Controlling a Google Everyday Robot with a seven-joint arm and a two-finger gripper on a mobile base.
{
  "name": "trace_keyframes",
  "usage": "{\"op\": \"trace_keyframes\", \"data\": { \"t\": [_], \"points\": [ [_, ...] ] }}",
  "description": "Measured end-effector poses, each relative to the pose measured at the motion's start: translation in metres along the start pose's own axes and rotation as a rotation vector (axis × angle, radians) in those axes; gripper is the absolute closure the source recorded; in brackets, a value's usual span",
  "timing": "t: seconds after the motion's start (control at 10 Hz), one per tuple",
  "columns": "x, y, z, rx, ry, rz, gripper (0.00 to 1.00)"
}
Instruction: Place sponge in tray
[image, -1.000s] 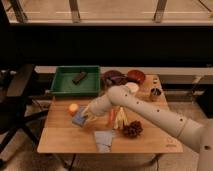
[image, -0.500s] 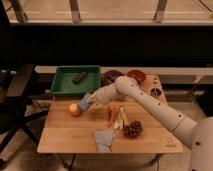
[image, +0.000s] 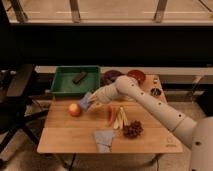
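Observation:
A green tray (image: 62, 86) stands at the table's back left with a dark bar (image: 79, 77) lying in it. My gripper (image: 88, 101) is at the end of the white arm (image: 145, 102), just in front of the tray's front right corner and above the table. It is shut on a pale blue sponge (image: 85, 101), which it holds off the wood, right of an orange fruit (image: 74, 109).
A red chilli (image: 111, 115), banana pieces (image: 121, 118) and a bunch of dark grapes (image: 133, 129) lie mid-table. A grey-blue cloth (image: 104, 139) lies near the front edge. Dark bowls (image: 112, 76) and a red bowl (image: 135, 76) stand at the back. A black chair (image: 15, 100) stands left.
My gripper has carried the sponge back towards the tray's front right corner.

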Motion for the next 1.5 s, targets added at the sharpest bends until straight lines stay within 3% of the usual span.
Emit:
{"op": "trace_keyframes", "data": {
  "t": [0.3,0.5,0.8,1.2,1.5],
  "points": [
    [0.045,-0.010,-0.003,0.036,0.033,-0.001,1.00],
    [0.077,-0.023,0.002,0.030,0.040,-0.028,1.00],
    [0.107,-0.052,0.001,0.025,0.073,-0.098,1.00],
    [0.127,-0.096,-0.013,0.047,0.102,-0.172,1.00],
    [0.133,-0.113,0.006,0.066,0.061,-0.187,1.00]
  ]
}}
